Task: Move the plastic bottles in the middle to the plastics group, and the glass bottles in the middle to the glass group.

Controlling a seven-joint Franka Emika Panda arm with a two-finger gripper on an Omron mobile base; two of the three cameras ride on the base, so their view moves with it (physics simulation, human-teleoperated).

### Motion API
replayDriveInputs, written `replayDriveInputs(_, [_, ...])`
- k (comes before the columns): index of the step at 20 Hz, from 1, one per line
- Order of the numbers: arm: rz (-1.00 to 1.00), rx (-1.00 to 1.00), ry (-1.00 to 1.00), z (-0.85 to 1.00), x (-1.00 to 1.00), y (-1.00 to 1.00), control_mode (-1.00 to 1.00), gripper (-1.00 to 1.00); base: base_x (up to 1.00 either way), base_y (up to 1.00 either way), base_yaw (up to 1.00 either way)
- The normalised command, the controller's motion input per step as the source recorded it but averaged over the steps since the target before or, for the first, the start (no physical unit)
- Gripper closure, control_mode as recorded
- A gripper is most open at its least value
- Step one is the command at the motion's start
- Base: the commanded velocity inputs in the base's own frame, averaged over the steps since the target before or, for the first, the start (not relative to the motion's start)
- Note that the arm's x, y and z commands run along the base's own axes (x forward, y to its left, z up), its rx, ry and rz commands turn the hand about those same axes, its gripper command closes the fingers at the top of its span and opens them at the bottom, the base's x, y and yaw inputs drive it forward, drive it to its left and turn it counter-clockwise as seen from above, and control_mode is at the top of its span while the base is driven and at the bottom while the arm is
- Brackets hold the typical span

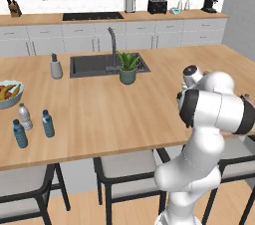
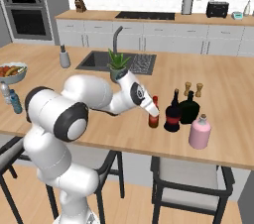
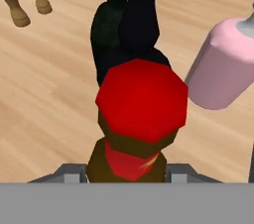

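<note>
My gripper (image 2: 153, 110) is shut on the slim brown bottle (image 2: 154, 120) just below its red cap (image 3: 141, 99). In the hand view the fingers (image 3: 69, 172) press against both sides of the brown body (image 3: 124, 166). The bottle is upright at the counter, just left of the tall black bottle with the red label (image 2: 172, 113). Behind that stands the squat black bottle (image 2: 189, 108), with the pink bottle (image 2: 200, 131) in front to the right. Far left on the counter, two blue water bottles (image 1: 48, 123) (image 1: 20, 134) stand by the pale white-capped one (image 1: 25, 117).
Two wooden shakers (image 2: 193, 89) stand behind the glass bottles. A potted plant (image 1: 128, 67) and the sink (image 1: 92, 64) lie mid-counter, with a grey soap dispenser (image 1: 56, 67) to their left and a fruit bowl (image 1: 10, 94) at the far left. Stools stand under the counter's near edge.
</note>
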Motion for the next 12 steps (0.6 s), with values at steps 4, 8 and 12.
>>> replayDriveInputs(4, [-0.01, -0.02, 0.03, -0.42, 0.0, 0.0, -1.0, 1.0, 0.0, 0.0, 0.0])
replayDriveInputs(8, [0.0, -0.01, 0.02, -0.39, 0.0, 0.0, -1.0, 1.0, 0.0, 0.0, 0.0])
replayDriveInputs(12, [0.0, 0.0, 0.0, -0.38, 0.0, 0.0, -1.0, 1.0, 0.0, 0.0, 0.0])
